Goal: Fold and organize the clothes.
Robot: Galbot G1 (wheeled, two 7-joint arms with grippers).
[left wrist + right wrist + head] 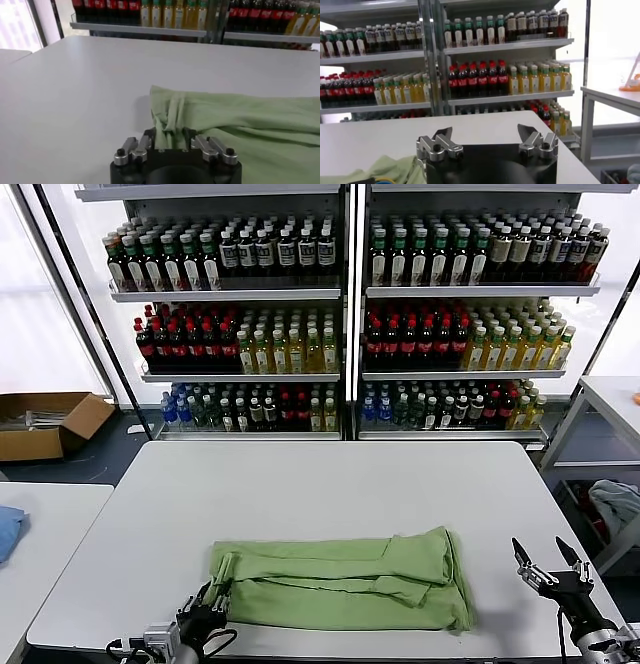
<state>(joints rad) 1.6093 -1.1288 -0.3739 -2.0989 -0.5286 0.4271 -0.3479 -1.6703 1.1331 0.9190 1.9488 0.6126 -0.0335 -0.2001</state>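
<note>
Head view, left to right: blue cloth (8, 529) on a side table; left gripper (208, 602) at the near-left corner of the green polo shirt (345, 579), which lay folded into a long band along the white table's (330, 484) near edge; right gripper (553, 566) beyond the shirt's right end, fingers spread, empty. Left wrist view showed that gripper's fingers (148, 139) closed on bunched shirt (240, 125) fabric. Right wrist view added bottle shelves (490, 75).
</note>
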